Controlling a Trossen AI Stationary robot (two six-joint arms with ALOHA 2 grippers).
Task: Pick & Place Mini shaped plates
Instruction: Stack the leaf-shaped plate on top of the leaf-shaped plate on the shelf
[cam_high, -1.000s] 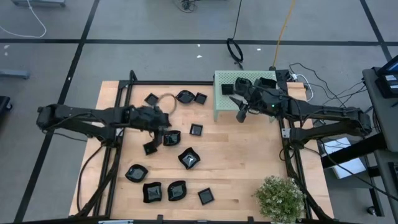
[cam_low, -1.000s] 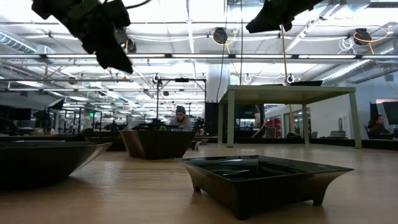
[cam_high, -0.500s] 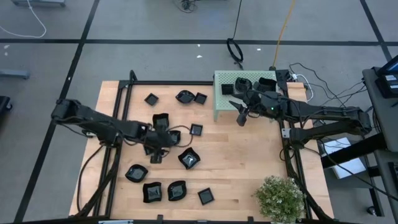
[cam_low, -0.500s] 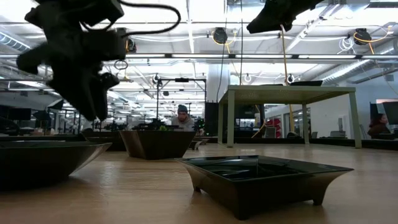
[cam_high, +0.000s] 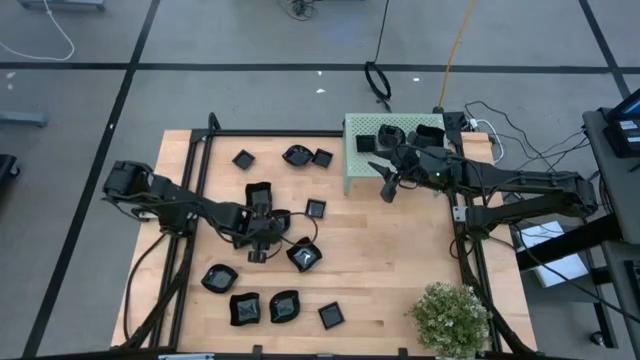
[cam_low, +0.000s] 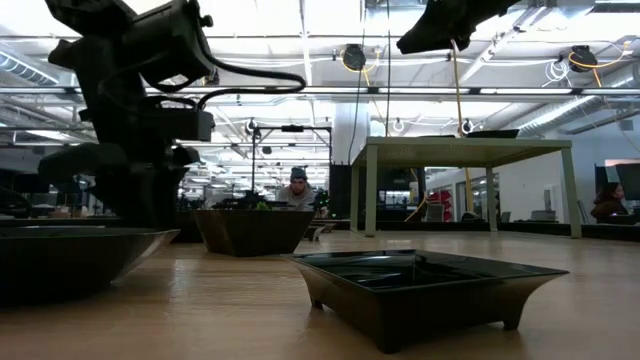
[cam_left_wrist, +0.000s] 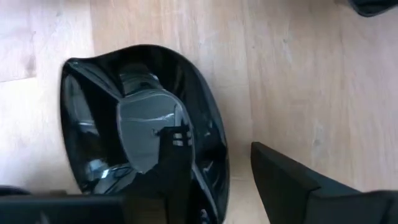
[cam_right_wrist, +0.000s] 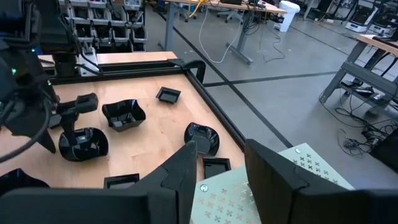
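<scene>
My left gripper (cam_left_wrist: 214, 180) straddles a glossy dish (cam_left_wrist: 143, 134) rim, fingers wide, one inside. It looks light, stiff, slippery; I'd pinch the rim. The right gripper (cam_right_wrist: 217, 165), parted and empty, waits.

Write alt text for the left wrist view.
The left pincer stands open over a glossy black rounded plate on the pale wooden table, one finger inside the dish, the other outside its rim.

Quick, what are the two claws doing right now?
Left gripper: open, one finger inside a rounded plate, the other outside its rim.
Right gripper: open, empty, above the green stand.
</scene>
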